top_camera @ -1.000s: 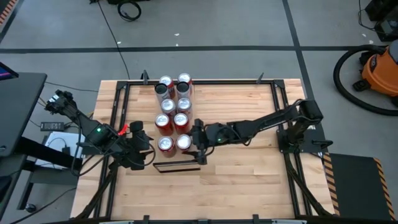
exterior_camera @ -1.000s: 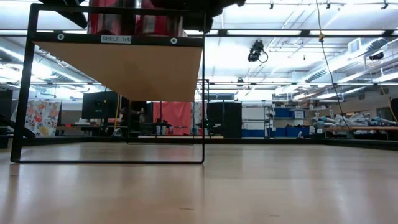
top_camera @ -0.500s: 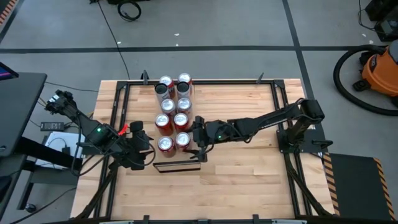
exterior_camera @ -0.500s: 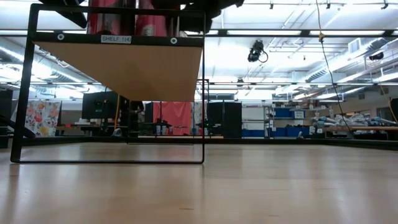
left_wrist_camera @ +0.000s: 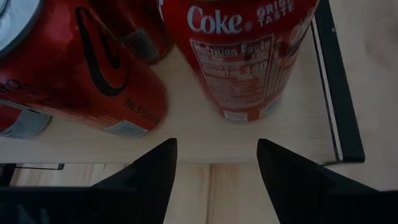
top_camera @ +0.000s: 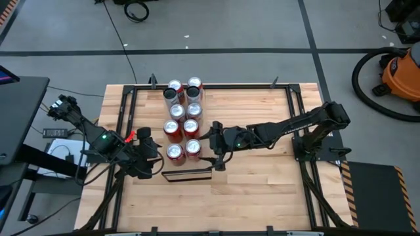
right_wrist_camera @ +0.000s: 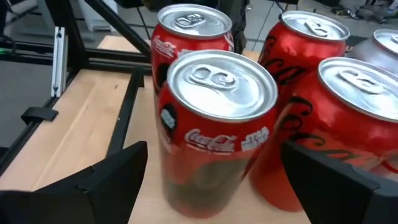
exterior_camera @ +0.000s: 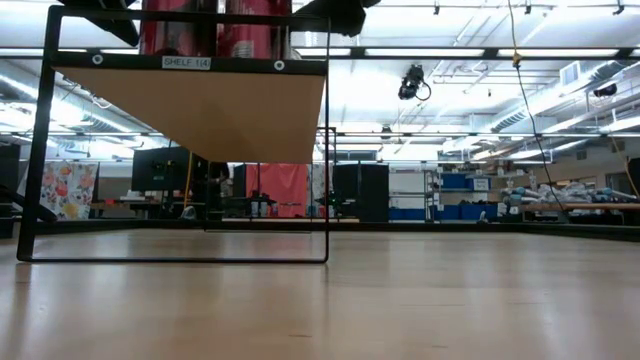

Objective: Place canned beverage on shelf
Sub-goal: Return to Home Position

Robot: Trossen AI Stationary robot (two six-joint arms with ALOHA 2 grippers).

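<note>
Two arms flank the load. On the left, the left gripper (left_wrist_camera: 215, 148) faces the near end of the shelf (left_wrist_camera: 186, 134), fingers spread with nothing between them, apparently just waiting. In the middle, Coca-Cola cans (top_camera: 191, 126) stand upright in two columns along the shelf, paired by type. On the right, the right gripper (top_camera: 216, 145) sits just beside the nearest red-white can (top_camera: 192, 147), wide open, empty and not touching it. Placement looks finished.

My left gripper (top_camera: 152, 152) sits left of centre in the high view, fingers apart. My right gripper (top_camera: 211, 145) hangs at centre, fingers wide, arm stretching off rightward.
</note>
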